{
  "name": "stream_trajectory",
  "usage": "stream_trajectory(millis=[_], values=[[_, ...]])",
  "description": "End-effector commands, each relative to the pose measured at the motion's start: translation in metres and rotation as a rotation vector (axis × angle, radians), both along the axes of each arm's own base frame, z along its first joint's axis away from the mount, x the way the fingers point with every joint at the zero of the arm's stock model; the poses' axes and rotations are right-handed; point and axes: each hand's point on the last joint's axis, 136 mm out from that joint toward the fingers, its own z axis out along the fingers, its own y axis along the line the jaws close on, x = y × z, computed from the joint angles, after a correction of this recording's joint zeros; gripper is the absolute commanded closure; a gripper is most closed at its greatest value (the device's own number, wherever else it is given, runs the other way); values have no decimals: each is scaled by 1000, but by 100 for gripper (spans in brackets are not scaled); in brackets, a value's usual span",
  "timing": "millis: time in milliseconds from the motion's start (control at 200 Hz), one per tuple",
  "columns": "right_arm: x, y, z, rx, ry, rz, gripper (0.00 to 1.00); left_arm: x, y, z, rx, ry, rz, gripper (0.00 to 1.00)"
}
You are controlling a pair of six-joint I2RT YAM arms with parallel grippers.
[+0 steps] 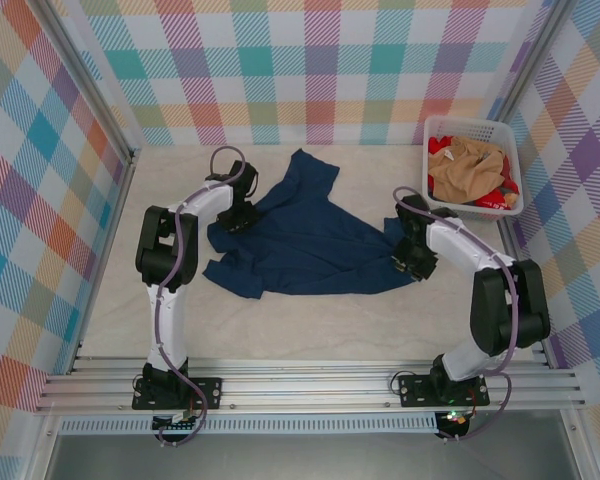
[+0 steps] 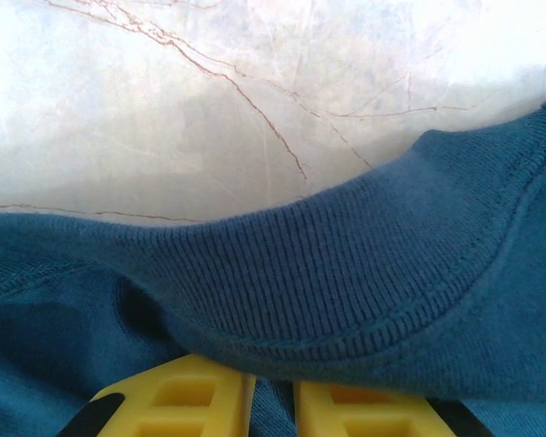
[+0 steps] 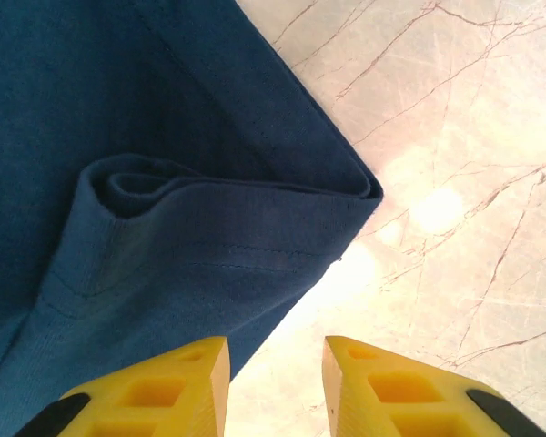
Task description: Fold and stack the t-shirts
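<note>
At the wrists, the left hand (image 2: pixel 273 393) is pinching the navy t-shirt (image 2: pixel 346 300) by its collar. The right hand (image 3: pixel 275 364) is standing partly open and empty over the bench (image 3: pixel 455 182), with the hem at eleven o'clock. Overhead, tan and red t-shirts (image 1: pixel 470 165) are lying in the basket (image 1: pixel 477 209) at two o'clock.

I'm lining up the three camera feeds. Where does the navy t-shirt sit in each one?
Top external: the navy t-shirt lies crumpled across the middle of the table.
Left wrist: its ribbed edge runs across the lower half of the picture.
Right wrist: a folded, hemmed corner covers the upper left.
Shared landmark: the pale table beside the shirt, seen veined up close.
</note>
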Motion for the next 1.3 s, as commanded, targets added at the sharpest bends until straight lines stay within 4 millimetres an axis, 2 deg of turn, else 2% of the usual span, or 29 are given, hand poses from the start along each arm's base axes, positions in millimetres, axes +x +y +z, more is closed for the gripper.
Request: stream_trajectory(millis=[0,125,175,350,435,600,710,860,1020,1190,1295], values=[[11,4,11,64,-73,-57,64,-21,7,-14,25,77,8,81],[27,13,32,117,-152,-61,58,-15,-4,8,-20,24,-5,80],[29,17,35,144,-158,-73,56,-12,-12,19,-42,-6,-19,80],[36,29,25,211,-141,-118,55,-9,-56,57,-131,-96,-106,78],[44,32,24,230,-146,-122,56,-13,-80,67,-166,-114,-158,78],[52,31,16,233,-122,-136,57,-27,-120,66,-238,-98,-217,78],[49,26,6,229,-91,-158,63,-34,-145,66,-276,-96,-252,77],[45,21,2,218,-87,-173,65,-38,-183,66,-325,-87,-320,78],[43,18,5,203,-88,-180,67,-38,-204,48,-328,-46,-350,78],[39,14,22,202,-138,-187,59,-39,-225,34,-339,-18,-389,78],[37,22,31,250,-159,-168,57,-42,-232,23,-317,3,-411,78]])
